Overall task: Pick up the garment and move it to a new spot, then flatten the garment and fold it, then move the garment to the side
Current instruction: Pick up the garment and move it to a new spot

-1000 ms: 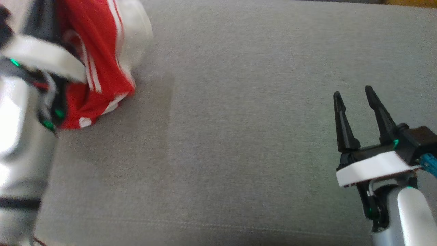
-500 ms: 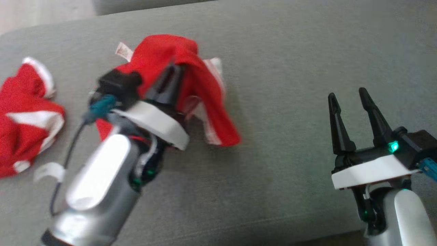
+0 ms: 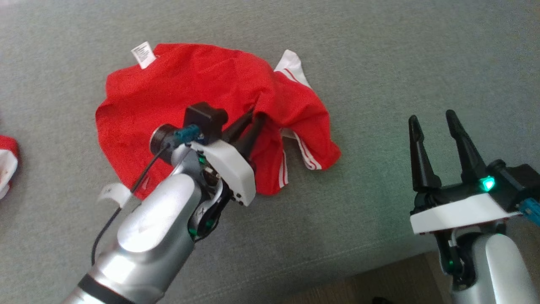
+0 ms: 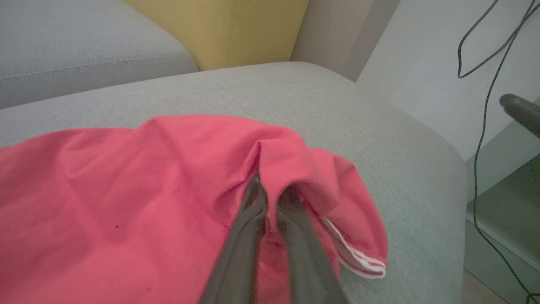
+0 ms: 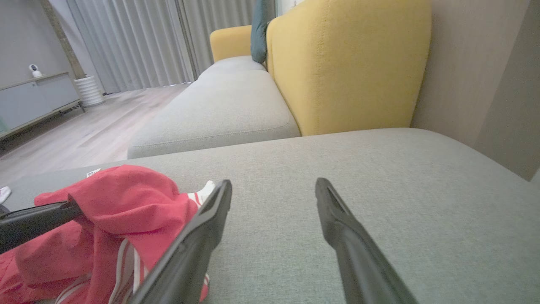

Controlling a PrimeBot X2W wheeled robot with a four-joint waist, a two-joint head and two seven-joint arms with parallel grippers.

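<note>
Nearest me, by the front edge of the grey fabric sofa seat (image 3: 379,63) and toward its right end, the right claw (image 3: 432,118) hangs over bare upholstery. Its two dark fingers are spread wide and hold nothing. Further in, about mid-seat, the left claw (image 3: 257,115) is clenched on a raised fold of the red garment with white side stripes (image 3: 190,88). The cloth peaks at the fingertips and drapes away on both sides. The rest of the garment lies rumpled on the seat, with its white care label (image 3: 142,54) turned out at the far side of the heap. A small red-and-white cloth (image 3: 6,160) sits well apart at the seat's left edge.

I'd judge the job is in its first step. The garment is down on the seat but bunched and gripped, so flattening, folding and setting it aside all look to be left.

The head view gives the heap's whole outline and both claws. The left wrist view adds the pinch up close, a ridge of cloth caught between nearly closed fingers, and a thin black cable (image 4: 485,105) hanging past the seat's end. The right wrist view adds the room beyond: a yellow upholstered backrest (image 5: 346,63), pale wooden floor (image 5: 84,135) and grey curtains (image 5: 126,38).
</note>
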